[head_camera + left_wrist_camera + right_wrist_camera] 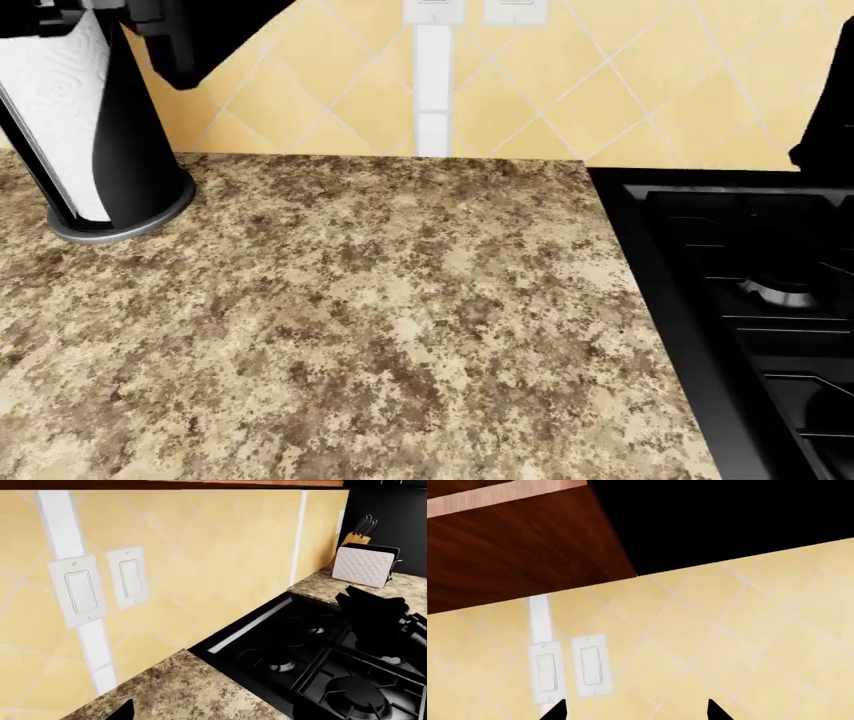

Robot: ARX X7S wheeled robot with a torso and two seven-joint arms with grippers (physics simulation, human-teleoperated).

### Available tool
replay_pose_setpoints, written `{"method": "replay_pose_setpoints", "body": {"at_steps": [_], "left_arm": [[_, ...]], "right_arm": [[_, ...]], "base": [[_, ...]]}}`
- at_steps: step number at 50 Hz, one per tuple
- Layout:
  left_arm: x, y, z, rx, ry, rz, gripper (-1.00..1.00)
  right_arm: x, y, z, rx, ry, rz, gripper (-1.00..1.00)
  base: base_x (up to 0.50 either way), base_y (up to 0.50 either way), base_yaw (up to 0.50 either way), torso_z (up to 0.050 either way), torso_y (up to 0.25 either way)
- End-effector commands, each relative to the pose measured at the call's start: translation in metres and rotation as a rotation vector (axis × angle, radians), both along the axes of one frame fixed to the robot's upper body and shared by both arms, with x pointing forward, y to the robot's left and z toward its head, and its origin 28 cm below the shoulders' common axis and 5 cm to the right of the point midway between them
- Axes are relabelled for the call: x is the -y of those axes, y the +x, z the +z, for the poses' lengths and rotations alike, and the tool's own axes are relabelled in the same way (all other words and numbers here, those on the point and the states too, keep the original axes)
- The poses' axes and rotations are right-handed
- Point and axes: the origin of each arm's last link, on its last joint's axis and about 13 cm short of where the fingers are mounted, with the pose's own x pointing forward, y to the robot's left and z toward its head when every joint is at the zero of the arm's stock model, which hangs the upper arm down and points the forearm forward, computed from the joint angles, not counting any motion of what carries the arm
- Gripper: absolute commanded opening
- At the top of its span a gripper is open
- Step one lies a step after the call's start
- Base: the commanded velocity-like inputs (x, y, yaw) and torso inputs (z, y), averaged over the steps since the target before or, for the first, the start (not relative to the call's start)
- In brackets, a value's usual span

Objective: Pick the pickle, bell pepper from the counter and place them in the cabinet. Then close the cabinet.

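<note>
Even, bright, flat light fills all three renders, sharp to the edges with no blur. The surface point(360, 320) shows almost no shadows. The stove point(320, 660) carries faint glints; the upper right of the right wrist view is pure black.

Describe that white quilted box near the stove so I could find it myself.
Start at the black gas stove and follow the granite counter past its far side to the corner. The white toaster stands there, its diamond-quilted side setting it apart from the wooden knife block behind.
</note>
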Motion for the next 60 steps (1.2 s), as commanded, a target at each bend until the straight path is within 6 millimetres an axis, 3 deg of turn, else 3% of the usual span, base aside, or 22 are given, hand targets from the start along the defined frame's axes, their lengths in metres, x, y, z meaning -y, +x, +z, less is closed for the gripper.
{"method": "replay_pose_setpoints", "body": {"at_steps": [1,9,16,44,60], "left_arm": [[-0.012,0.001,-0.028,0.003,0.025,0.101,1.0],[-0.015,0.002,-0.034,-0.013,0.028,0.125,1.0],[-0.019,0.003,-0.038,-0.022,0.026,0.155,1.0],[-0.027,0.0,-0.037,-0.008,0.008,0.196,1.0],[-0.028,0.0,-0.037,-0.01,-0.001,0.2,1.0]], "right_arm": [[0.01,-0.019,0.007,0.106,0.075,-0.098,1.0],[0.009,-0.03,0.014,0.168,0.041,-0.113,1.0],[0.007,-0.044,0.035,0.238,0.015,-0.131,1.0],[0.023,-0.072,0.073,0.403,0.139,-0.313,1.0],[0.021,-0.085,0.105,0.528,0.137,-0.328,1.0]], "base": [[0.0,0.0,0.0,0.0,0.0],[0.0,0.0,0.0,0.0,0.0],[0.0,0.0,0.0,0.0,0.0],[0.0,0.0,0.0,0.0,0.0],[0.0,0.0,0.0,0.0,0.0]]}}
